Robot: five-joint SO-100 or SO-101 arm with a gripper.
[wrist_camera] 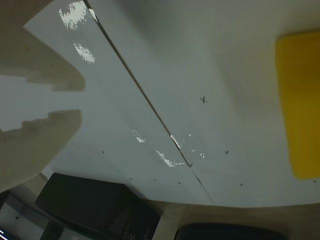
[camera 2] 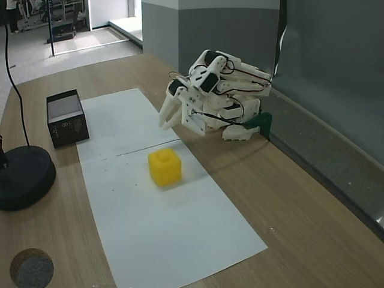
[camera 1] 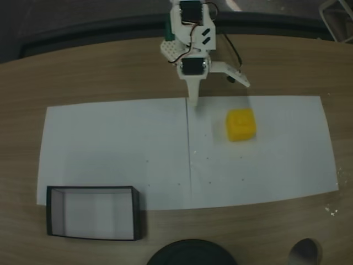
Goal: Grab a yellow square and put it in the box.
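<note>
Gripper (camera 1: 218, 93) folded back at 12 o'clock, jaws nearly shut, empty; yellow square (camera 1: 241, 125) free on paper (camera 1: 110, 149); box (camera 1: 92, 212) at 7 o'clock awaits it

A wood-grain counter (camera 1: 110, 72) carries white paper sheets (camera 1: 121, 149). In a fixed view, the box (camera 1: 92, 212) sits near-left, a dark round disc (camera 1: 190, 254) nearer, the yellow square (camera 1: 241, 124) right.

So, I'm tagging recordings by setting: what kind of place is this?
Probably an office or lab: a wood-grain table against a grey partition, white paper sheets as a work mat, and open floor with furniture behind.
</note>
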